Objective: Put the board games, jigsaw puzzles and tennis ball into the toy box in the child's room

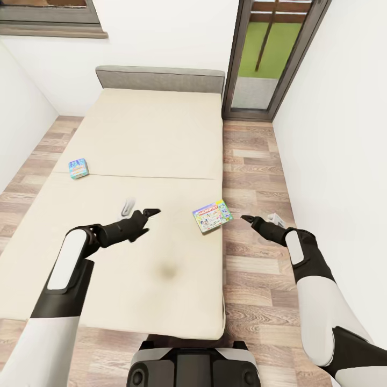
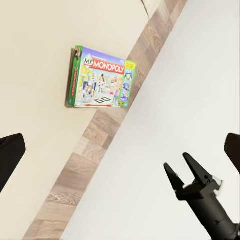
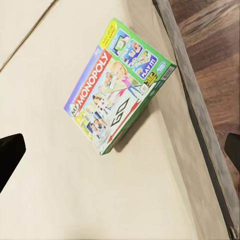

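The bed (image 1: 134, 134) lay ahead of the robot, its headboard (image 1: 159, 79) against the far wall. A window (image 1: 267, 54) stood to the right of the headboard. On the mattress, the Monopoly box (image 1: 212, 216) lay at the right edge, beside the floor (image 1: 252, 161). Another game box (image 1: 78, 168) lay well apart from it, near the left edge and farther back. The left tool (image 1: 141, 210) hung over the mattress left of the Monopoly box; the right tool (image 1: 262, 219) hung over the floor, right of it.
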`<state>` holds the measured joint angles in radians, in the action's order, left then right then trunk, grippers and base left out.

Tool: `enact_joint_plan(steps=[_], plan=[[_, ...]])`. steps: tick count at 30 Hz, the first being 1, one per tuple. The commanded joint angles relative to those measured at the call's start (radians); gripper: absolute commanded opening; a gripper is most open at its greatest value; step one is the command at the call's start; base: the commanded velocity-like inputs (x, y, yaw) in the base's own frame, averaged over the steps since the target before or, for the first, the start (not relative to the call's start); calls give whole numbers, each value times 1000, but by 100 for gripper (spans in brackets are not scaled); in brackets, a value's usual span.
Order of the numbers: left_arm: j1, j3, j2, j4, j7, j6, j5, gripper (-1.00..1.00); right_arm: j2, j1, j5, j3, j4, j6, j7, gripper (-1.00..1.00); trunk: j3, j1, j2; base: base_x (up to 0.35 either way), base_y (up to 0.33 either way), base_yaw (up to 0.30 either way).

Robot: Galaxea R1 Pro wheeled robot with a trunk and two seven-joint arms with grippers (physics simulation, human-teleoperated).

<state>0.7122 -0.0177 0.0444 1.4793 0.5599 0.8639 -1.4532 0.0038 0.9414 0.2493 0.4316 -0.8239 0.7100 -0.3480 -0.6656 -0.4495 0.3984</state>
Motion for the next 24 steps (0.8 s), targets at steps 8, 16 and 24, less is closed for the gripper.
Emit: enact_joint_plan(steps=[8, 16, 24], plan=[[41, -6, 4, -2, 12, 3, -36, 100, 1, 18, 1, 2, -70, 19, 31, 100, -8, -1, 2, 0, 0, 0], [60, -10, 5, -6, 13, 3, -44, 100, 1, 56, 1, 2, -102, 96, 63, 100, -19, -1, 2, 0, 0, 0], [66, -14, 6, -8, 13, 3, -47, 100, 1, 71, 0, 2, -110, 136, 77, 100, -31, -1, 2, 0, 0, 0]])
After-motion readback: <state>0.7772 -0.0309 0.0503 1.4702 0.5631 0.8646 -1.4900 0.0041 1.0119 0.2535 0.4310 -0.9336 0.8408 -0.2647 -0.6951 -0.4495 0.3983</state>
